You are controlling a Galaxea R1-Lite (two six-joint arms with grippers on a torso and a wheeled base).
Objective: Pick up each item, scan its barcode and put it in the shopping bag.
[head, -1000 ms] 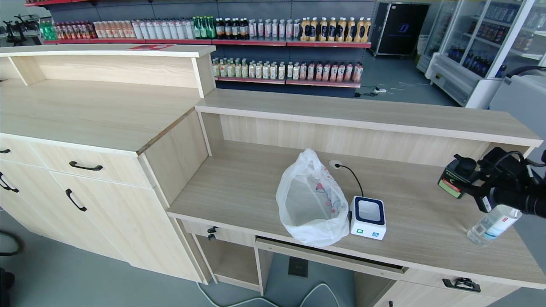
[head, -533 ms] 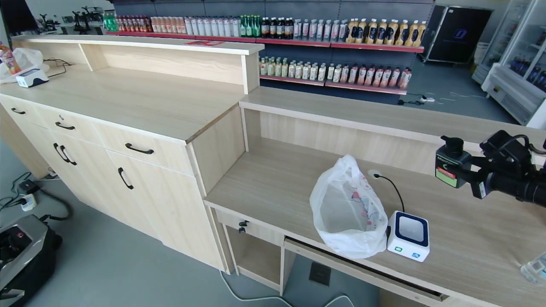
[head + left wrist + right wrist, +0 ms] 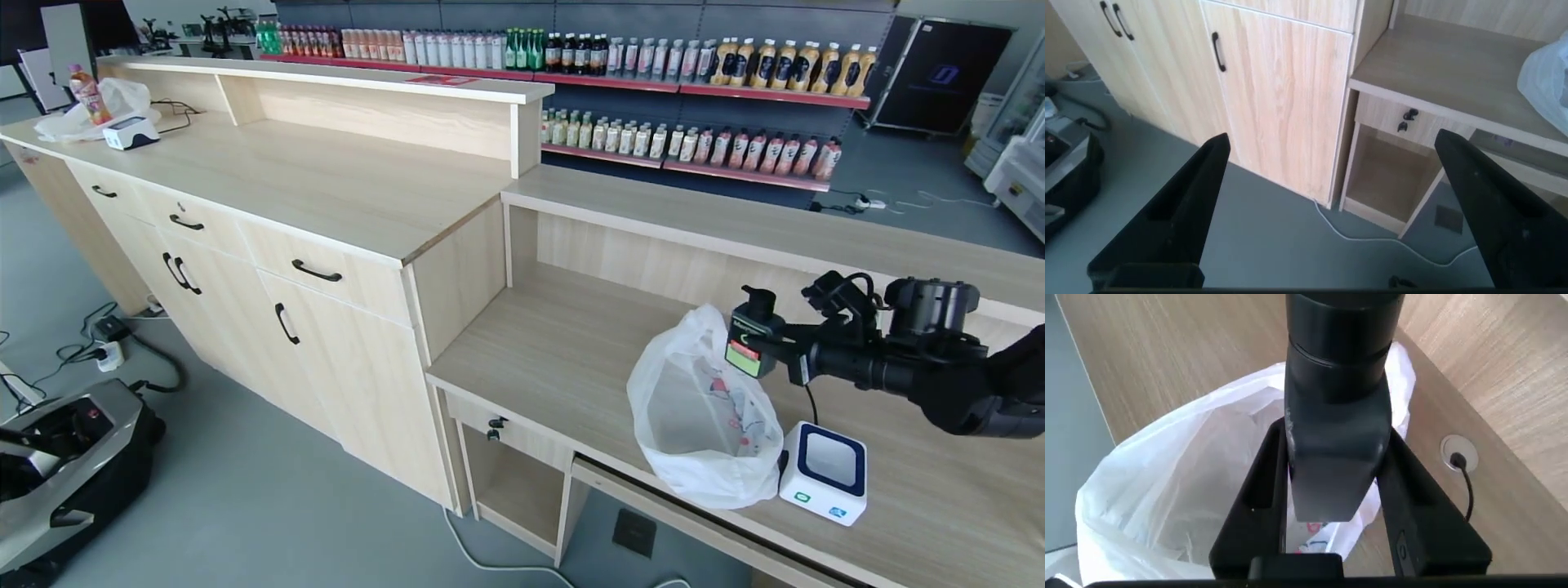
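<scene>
The counter (image 3: 571, 351) was a light wood unit with a low work surface and a raised ledge behind it. It adjoined a taller counter section (image 3: 310, 180) fitted with drawers and cabinet doors (image 3: 1282, 90). Shelves (image 3: 694, 82) stocked with rows of drinks stood against the far wall.

The shopping bag (image 3: 702, 408), of thin white plastic with a printed pattern, stood upright near the front edge of the low surface with its mouth open (image 3: 1176, 482). The scanner (image 3: 824, 472), a small white box with a dark-framed window facing up, sat on the counter just beside the bag. Its black cable (image 3: 1466, 486) ran back to a round port in the counter surface.

The black bottle (image 3: 749, 343), with a dark cap and a green and red label, was held upright in the air. In the right wrist view the bottle (image 3: 1339, 392) was directly above the open mouth of the bag.

The right tool (image 3: 767, 349) gripped the bottle, with one finger on each side of the body (image 3: 1335, 445).

The left tool (image 3: 1327, 212) was spread wide and held nothing. It hung over the grey floor (image 3: 1249, 237) in front of the cabinet doors, well apart from the bag.
</scene>
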